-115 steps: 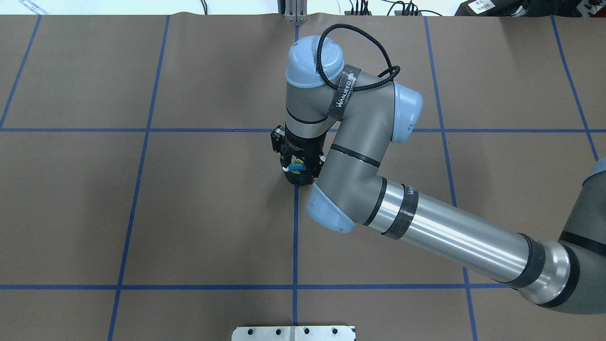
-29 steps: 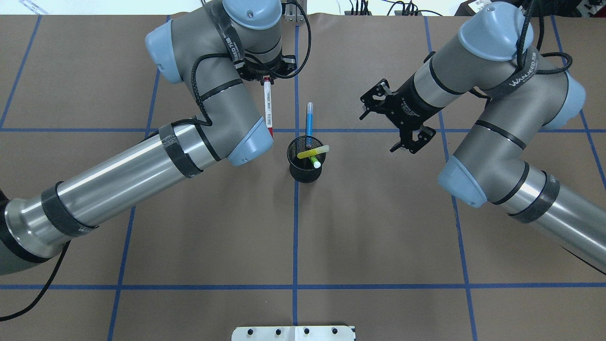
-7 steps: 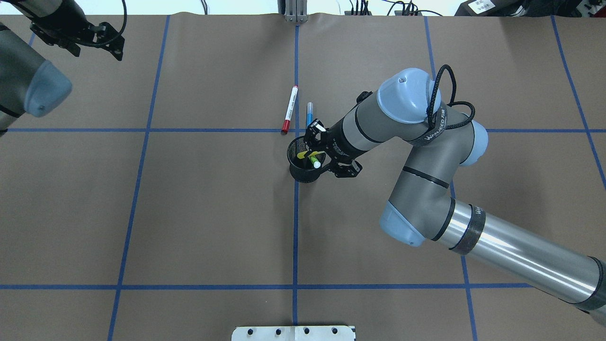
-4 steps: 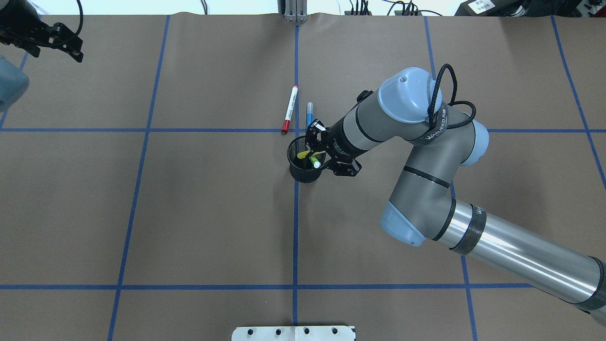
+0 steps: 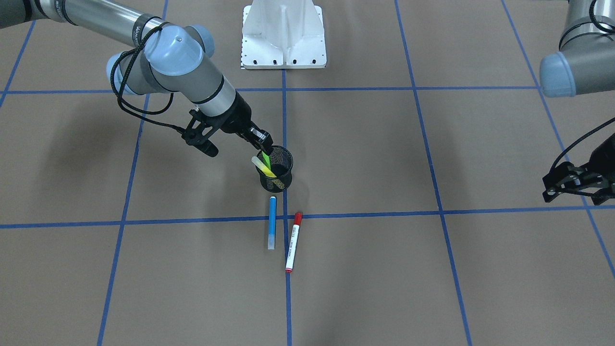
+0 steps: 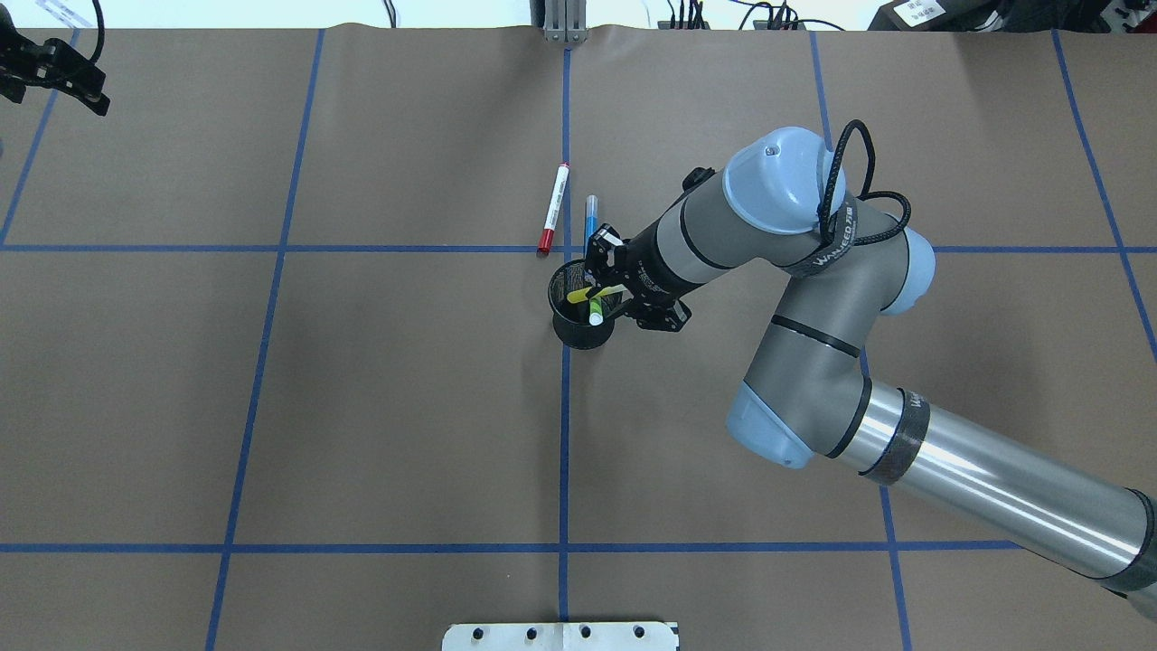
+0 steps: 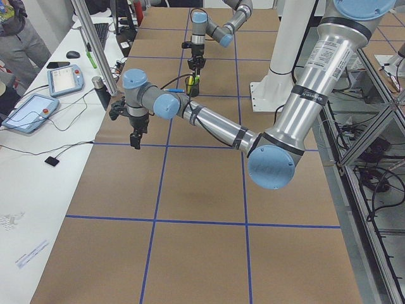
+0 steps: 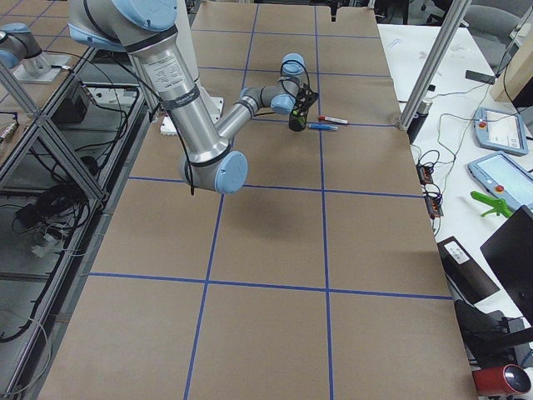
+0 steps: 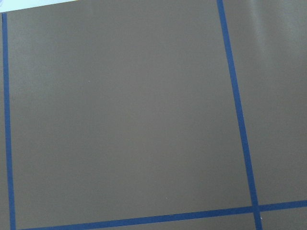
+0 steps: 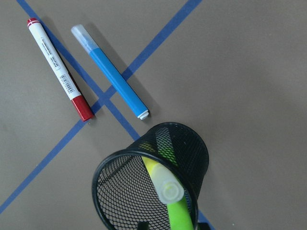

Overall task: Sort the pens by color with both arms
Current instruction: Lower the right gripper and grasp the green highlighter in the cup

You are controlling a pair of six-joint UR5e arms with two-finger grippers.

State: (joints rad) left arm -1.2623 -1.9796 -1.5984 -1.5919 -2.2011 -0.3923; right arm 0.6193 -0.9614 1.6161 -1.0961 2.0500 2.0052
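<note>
A black mesh cup stands at the table's middle with the yellow pen and the green pen leaning in it. My right gripper reaches over the rim, its fingers open around the green pen. Just beyond the cup, the blue pen and the red-capped white pen lie side by side. My left gripper hangs open and empty at the far left corner.
Blue tape lines divide the brown table cover into squares. The white base pedestal stands at the robot's edge. Beyond the far edge is a side table with tablets, and a person stands there.
The left arm laid the red pen beside the blue one, then drew back to the far left corner. The right gripper came to the cup; the green pen's cap shifted left.
</note>
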